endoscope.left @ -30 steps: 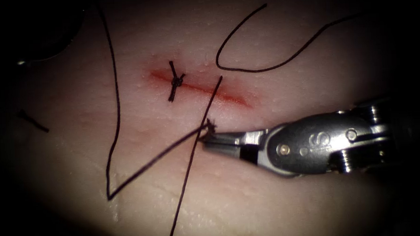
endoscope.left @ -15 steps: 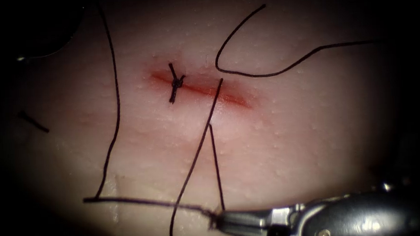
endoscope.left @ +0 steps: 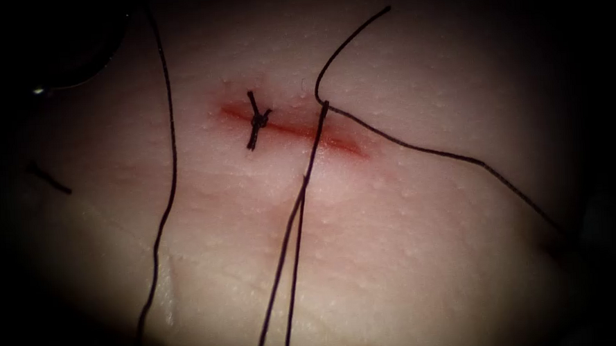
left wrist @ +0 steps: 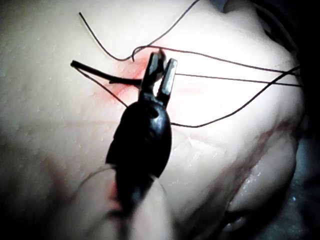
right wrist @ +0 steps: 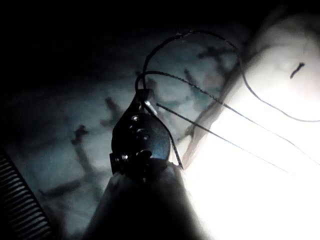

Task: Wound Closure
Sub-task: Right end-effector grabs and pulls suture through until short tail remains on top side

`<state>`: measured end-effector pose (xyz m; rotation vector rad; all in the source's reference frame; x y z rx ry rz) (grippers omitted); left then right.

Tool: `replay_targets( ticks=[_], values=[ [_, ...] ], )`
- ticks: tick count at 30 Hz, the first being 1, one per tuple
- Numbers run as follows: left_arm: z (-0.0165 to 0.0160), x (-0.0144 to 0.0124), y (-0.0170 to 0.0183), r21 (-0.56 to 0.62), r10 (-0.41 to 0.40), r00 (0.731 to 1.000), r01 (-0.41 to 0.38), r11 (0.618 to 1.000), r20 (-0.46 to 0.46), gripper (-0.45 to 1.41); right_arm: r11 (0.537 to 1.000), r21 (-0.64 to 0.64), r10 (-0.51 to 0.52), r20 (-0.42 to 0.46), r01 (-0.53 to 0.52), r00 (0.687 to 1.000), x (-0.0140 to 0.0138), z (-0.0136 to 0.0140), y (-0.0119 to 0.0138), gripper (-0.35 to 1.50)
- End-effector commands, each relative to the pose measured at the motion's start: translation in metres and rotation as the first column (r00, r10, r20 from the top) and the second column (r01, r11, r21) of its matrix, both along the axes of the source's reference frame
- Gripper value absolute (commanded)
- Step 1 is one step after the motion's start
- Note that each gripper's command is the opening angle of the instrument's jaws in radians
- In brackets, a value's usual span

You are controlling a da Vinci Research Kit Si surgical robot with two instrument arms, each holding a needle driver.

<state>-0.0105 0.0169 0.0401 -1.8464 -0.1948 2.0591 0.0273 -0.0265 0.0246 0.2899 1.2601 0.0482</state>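
- A short cut end of thread lay on the tissue far to the left of the cut, apart from everything else
- One long strand of the thread ran down the tissue's left part, well left of the cut, from the dark upper edge to the lower edge
- A tied knot with short tails sat across the left part of the cut, with red fluid lining the cut to the knot's right
- Near the cut's middle two strands lay close together, running from the cut down to the endoscope view's lower edge; a second earlier only one strand had lain there, crossed by a strand held in the right tool beside it
- At the cut's upper edge the thread curled up in a short arc and another strand ran away down to the right edge; a second ago that part had lain as a loose loop above the cut
- The left tool hung over the red cut with its jaws parted and nothing between them
- The right tool was off the tissue, over a dark surface, jaws closed on the thread, having drawn back out of the endoscope view within the last second
- The needle could not be made out
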Motion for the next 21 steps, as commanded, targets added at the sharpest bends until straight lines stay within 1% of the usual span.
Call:
replay_targets(
  ticks=[1,2,4,5,6,7,9,10,17,18,20,21],
  values=[
    [0.0005,-0.0006,-0.0008,0.003,0.001,1.0,-0.001,1.0,0.001,-0.45,1.0,-0.001,0.027,0.029,-0.027,0.999,-0.0004,0.0016,0.0014,1.11],
    [0.0005,-0.0006,-0.0009,0.003,0.001,1.0,-0.001,1.0,0.001,-0.45,0.999,0.002,0.035,0.037,-0.035,0.999,-0.001,0.0022,0.0023,1.15],
    [0.0005,-0.0006,-0.0009,0.003,0.001,1.0,-0.001,1.0,0.0,-0.45,0.999,0.007,0.047,0.05,-0.048,0.998,-0.0018,0.003,0.0037,1.15],
    [0.0005,-0.0006,-0.001,0.002,0.001,1.0,-0.001,1.0,0.0,-0.45,0.998,0.013,0.056,0.061,-0.057,0.997,-0.0026,0.0039,0.0052,1.11],
    [0.0006,-0.0006,-0.001,0.002,0.001,1.0,-0.001,1.0,0.0,-0.45,0.998,0.014,0.062,0.067,-0.063,0.996,-0.003,0.0044,0.0058,1.1],
    [0.0006,-0.0006,-0.001,0.002,0.001,1.0,-0.001,1.0,0.0,-0.45,0.997,0.016,0.075,0.081,-0.077,0.994,-0.0035,0.0054,0.0071,1.05],
    [0.0006,-0.0006,-0.001,0.001,0.001,1.0,-0.001,1.0,0.0,-0.45,0.996,0.017,0.083,0.089,-0.084,0.993,-0.0038,0.0063,0.008,1.05],
    [0.0006,-0.0007,-0.0011,0.001,0.0,1.0,0.0,1.0,-0.001,-0.45,0.996,0.017,0.089,0.096,-0.091,0.991,-0.004,0.0073,0.0089,1.03],
    [0.0006,-0.0006,-0.0012,0.0,0.001,1.0,-0.001,1.0,-0.001,-0.45,0.994,0.012,0.111,0.116,-0.113,0.987,-0.0049,0.0107,0.012,1.01],
    [0.0006,-0.0006,-0.0012,0.0,-0.001,1.0,0.001,1.0,-0.003,-0.45,0.993,0.005,0.119,0.124,-0.12,0.985,-0.0052,0.0117,0.013,1.03],
    [0.0006,-0.0006,-0.0013,0.0,-0.001,1.0,0.001,1.0,-0.004,-0.45,0.993,-0.002,0.119,0.125,-0.119,0.985,-0.0054,0.0126,0.0137,1.03],
    [0.0007,-0.0006,-0.0013,-0.001,-0.001,1.0,0.001,1.0,-0.004,-0.45,0.993,-0.011,0.121,0.126,-0.12,0.985,-0.0054,0.0138,0.0146,1.05]
  ],
)
